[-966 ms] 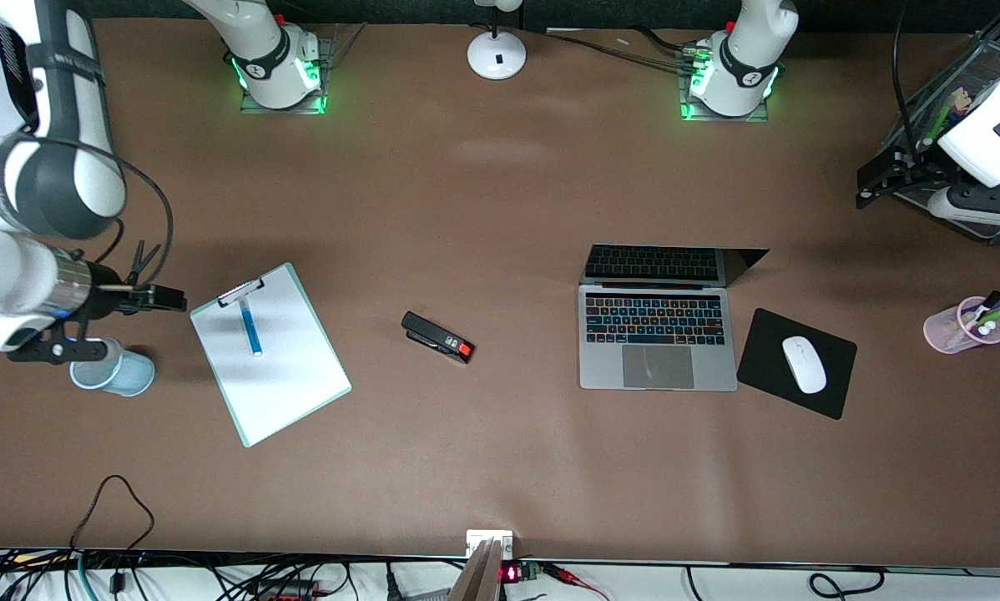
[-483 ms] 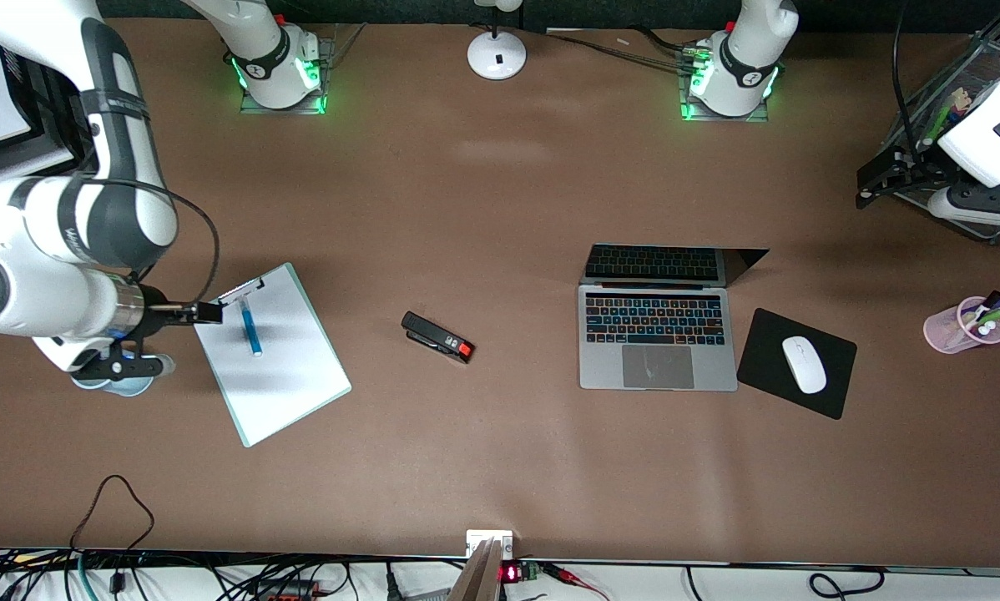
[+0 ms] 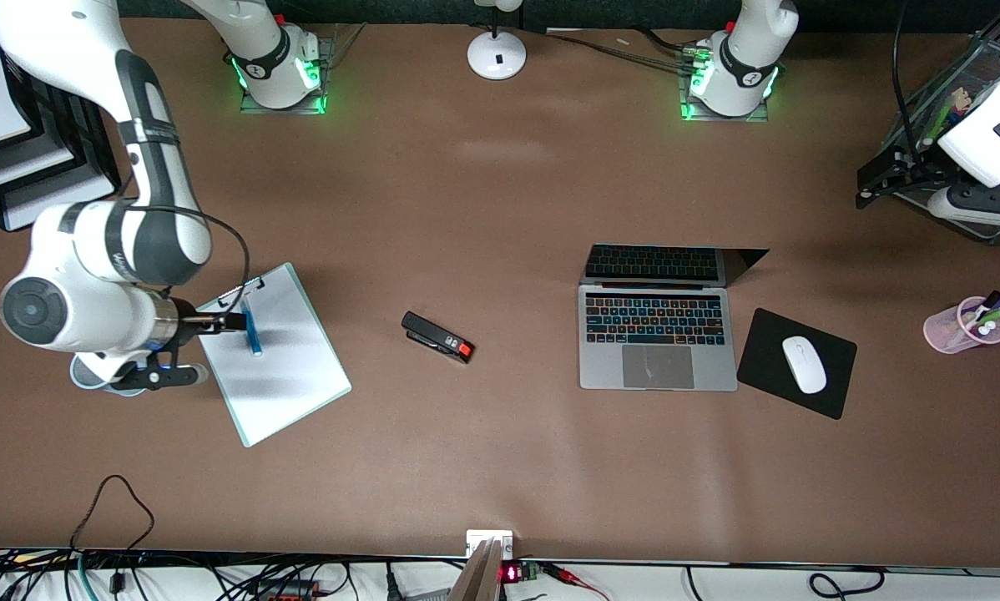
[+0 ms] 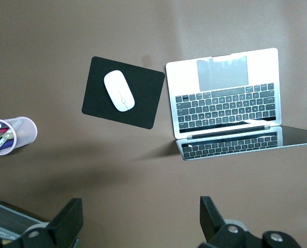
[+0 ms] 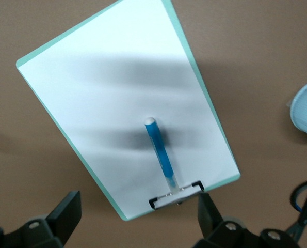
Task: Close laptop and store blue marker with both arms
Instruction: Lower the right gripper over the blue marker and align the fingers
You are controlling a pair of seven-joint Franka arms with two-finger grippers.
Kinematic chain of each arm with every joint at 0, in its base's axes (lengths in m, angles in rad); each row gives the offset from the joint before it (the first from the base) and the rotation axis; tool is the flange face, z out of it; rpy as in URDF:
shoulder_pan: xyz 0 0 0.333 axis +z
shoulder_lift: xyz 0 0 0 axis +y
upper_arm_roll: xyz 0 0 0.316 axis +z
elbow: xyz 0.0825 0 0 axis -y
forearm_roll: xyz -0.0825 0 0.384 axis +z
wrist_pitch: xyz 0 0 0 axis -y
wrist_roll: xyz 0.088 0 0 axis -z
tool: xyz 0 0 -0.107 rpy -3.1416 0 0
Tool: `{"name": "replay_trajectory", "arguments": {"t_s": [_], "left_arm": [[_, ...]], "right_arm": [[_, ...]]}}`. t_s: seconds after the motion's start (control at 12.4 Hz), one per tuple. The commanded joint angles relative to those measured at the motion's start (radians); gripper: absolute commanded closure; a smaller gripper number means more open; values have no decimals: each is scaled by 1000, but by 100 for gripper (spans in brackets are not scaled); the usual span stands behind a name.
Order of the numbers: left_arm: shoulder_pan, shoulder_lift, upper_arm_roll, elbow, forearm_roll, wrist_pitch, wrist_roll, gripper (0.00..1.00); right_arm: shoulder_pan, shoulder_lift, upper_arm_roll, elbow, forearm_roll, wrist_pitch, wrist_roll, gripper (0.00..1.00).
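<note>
One clipboard [image 3: 271, 354] lies toward the right arm's end of the table, its foot the nearest thing to the front camera, and one blue marker [image 3: 250, 327] rests on its white sheet, one tip close to the metal clip [image 5: 176, 195]. The right gripper [image 3: 234, 320] hangs over the clipboard's clip end, just beside the marker; in the right wrist view its two fingers [image 5: 65, 213] stand spread wide with nothing between them. One pale blue cup [image 3: 91, 380] sits partly hidden under that arm's wrist.

One black stapler [image 3: 437, 337] with a red end lies near the table's middle. One laptop [image 3: 655, 338] stands open, keys lit, its screen leaning away from the front camera. Just beside it lies one black mouse pad [image 3: 763, 359] bearing one white mouse [image 3: 803, 364]. One pink cup [image 3: 952, 330] holds several pens toward the left arm's end.

Farther off, the left gripper [image 4: 140, 223] waits high over bare table, fingers spread and empty. One white lamp base [image 3: 497, 55] stands between the two arm bases.
</note>
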Motion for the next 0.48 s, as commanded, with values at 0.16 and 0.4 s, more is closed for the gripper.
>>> {"name": "replay_trajectory", "arguments": {"t_s": [0.16,0.4], "left_arm": [[-1,15,5,32,-7,-22,8,0],[-1,15,5,32,-7,-22,8,0]], "right_arm": [[5,59,-5,12,19,59,-107,0],[5,70,-5,12,19,68,-107,0]]}}
